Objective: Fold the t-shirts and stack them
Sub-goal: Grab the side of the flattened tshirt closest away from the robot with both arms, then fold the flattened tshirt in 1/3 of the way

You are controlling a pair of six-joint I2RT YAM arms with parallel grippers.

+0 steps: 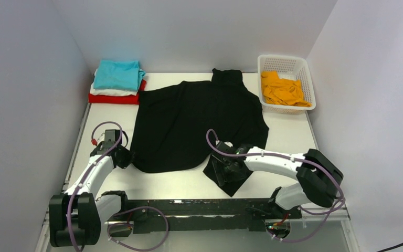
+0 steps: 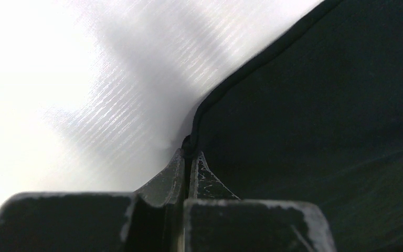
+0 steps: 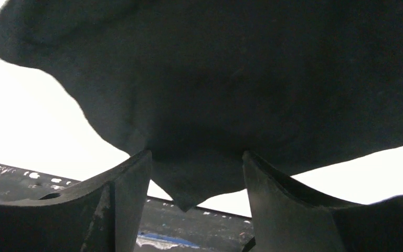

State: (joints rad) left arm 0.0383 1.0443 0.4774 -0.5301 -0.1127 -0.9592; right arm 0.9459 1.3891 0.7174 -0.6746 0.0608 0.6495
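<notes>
A large black t-shirt lies spread in the middle of the white table. My left gripper is shut on its hem at the near left edge; the left wrist view shows the fingers pressed together on the black hem cord, with the shirt to the right. My right gripper is open at the shirt's near right corner. In the right wrist view its jaws stand wide apart with a flap of black cloth hanging between them. Teal, white and red shirts lie folded in a stack at the back left.
A white lattice basket at the back right holds a crumpled orange shirt. White walls close in the table on three sides. A black mounting rail runs along the near edge between the arm bases.
</notes>
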